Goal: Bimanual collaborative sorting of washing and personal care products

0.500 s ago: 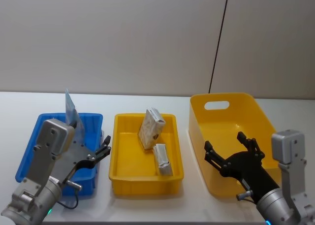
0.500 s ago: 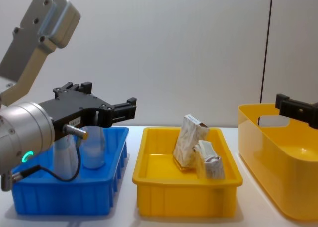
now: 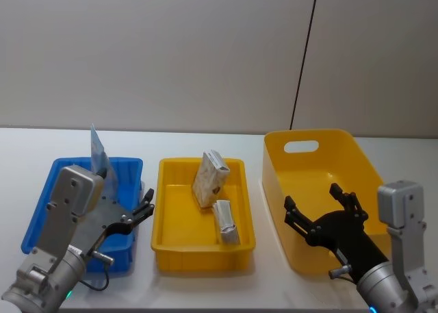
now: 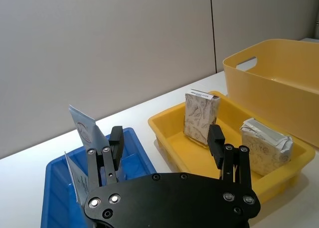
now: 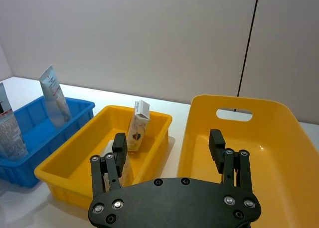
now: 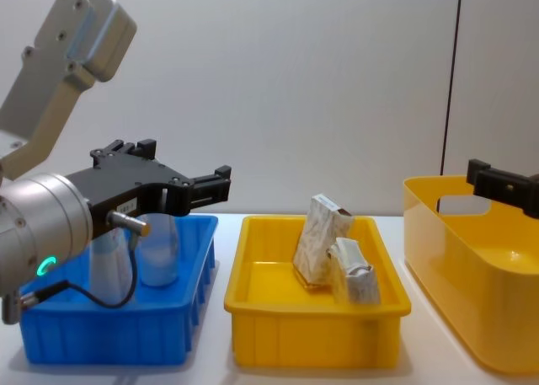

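A beige mottled carton (image 3: 209, 178) leans upright in the middle yellow tray (image 3: 202, 258), and a small whitish pack (image 3: 226, 222) lies just in front of it. In the blue bin (image 3: 40, 211) stands a tall pale tube (image 3: 99, 152), with a second pale tube (image 6: 158, 250) beside it. My left gripper (image 3: 145, 206) hovers open and empty over the blue bin's right edge, above the tubes. My right gripper (image 3: 311, 198) is open and empty over the large yellow bin (image 3: 321, 138). The carton (image 4: 200, 118) and pack (image 4: 264, 143) lie beyond the left gripper (image 4: 165, 138).
The three containers stand in a row on a white table, blue at the left and the deep yellow bin with a handle slot at the right. A plain wall with a dark vertical seam (image 3: 304, 59) rises behind the table.
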Available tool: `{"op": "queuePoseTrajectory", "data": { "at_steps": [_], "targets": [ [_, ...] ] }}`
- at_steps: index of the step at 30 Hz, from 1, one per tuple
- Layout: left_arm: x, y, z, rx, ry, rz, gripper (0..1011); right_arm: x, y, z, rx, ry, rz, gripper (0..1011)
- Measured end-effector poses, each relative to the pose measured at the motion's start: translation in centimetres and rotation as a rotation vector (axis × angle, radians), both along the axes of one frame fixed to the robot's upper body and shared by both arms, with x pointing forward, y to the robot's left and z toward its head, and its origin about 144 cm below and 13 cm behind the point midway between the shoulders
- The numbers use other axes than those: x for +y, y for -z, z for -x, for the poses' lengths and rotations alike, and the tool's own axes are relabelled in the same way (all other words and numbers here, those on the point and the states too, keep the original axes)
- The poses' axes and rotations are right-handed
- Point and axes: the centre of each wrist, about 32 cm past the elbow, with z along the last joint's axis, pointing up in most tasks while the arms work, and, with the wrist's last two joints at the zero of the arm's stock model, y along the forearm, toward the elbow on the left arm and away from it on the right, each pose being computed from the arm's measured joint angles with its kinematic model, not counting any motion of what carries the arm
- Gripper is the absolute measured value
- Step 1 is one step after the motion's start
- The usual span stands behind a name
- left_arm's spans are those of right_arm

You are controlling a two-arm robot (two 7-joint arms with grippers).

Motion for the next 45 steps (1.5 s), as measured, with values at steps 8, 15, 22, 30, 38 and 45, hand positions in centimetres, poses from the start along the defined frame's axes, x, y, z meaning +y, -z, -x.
{"op": "queuePoseTrajectory", "data": {
  "at_steps": [8,15,22,30,38,45],
  "targets": [
    [0.0,0.0,0.0,0.0,0.0,0.0,1001,0.0,0.0,0.0,0.0,0.0,0.0,1004],
    [0.0,0.0,0.0,0.0,0.0,0.0,1001,0.0,0.0,0.0,0.0,0.0,0.0,1004],
    [0.0,0.0,0.0,0.0,0.0,0.0,1001,0.6,-0.1,-0.2,0.008,-0.004,0.002,1004],
    [0.0,0.0,0.0,0.0,0.0,0.0,1001,2.9,-0.5,-0.8,0.046,-0.001,0.014,1003],
    [0.0,0.0,0.0,0.0,0.0,0.0,1001,5.9,-1.0,-1.7,0.119,0.016,0.039,1004],
    [0.0,0.0,0.0,0.0,0.0,0.0,1001,8.4,-1.3,-2.9,0.205,0.039,0.074,1004]
  ]
}}
